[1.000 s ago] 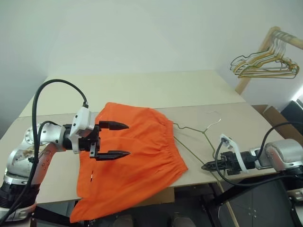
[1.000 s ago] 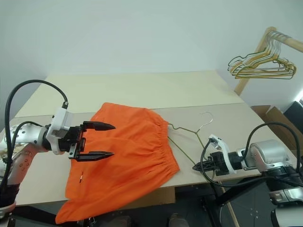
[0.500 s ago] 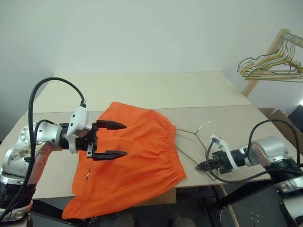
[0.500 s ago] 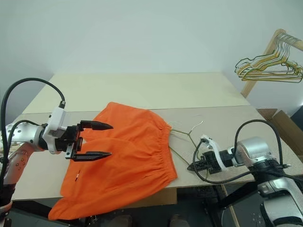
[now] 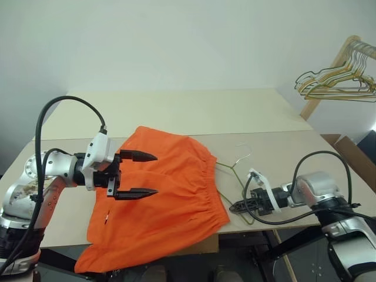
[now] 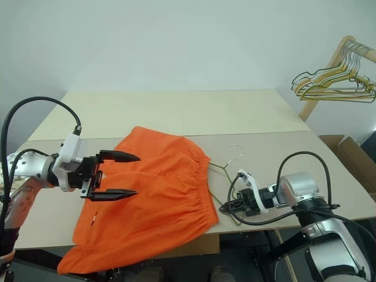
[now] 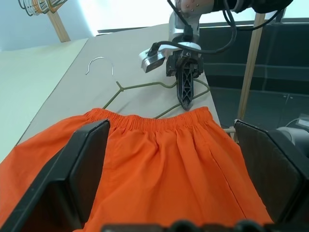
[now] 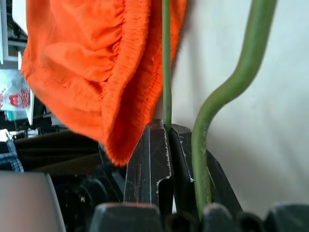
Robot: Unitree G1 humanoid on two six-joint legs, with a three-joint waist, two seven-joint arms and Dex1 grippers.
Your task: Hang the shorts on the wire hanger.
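The orange shorts point(image 5: 176, 200) lie flat on the table, their gathered waistband toward the right and one leg hanging over the front edge. My left gripper point(image 5: 156, 174) hovers open well above their left part, holding nothing; between its fingers point(image 7: 84, 159) the left wrist view looks across the shorts point(image 7: 159, 159). The thin wire hanger point(image 5: 228, 167) lies right of the waistband, its hook point(image 5: 244, 147) pointing away. My right gripper point(image 5: 232, 207) is shut on the hanger's lower wire point(image 8: 166, 63), close to the waistband point(image 8: 140, 63).
A bunch of yellowish and dark hangers point(image 5: 335, 82) hangs on a wooden rack at the back right. A cardboard box point(image 5: 352, 155) stands right of the table point(image 5: 176, 111). The table's front edge runs just under my right gripper.
My right gripper has moved left toward the shorts, dragging the wire hanger along. The left gripper has stayed in place, open. The camera shifted after the earliest frames.
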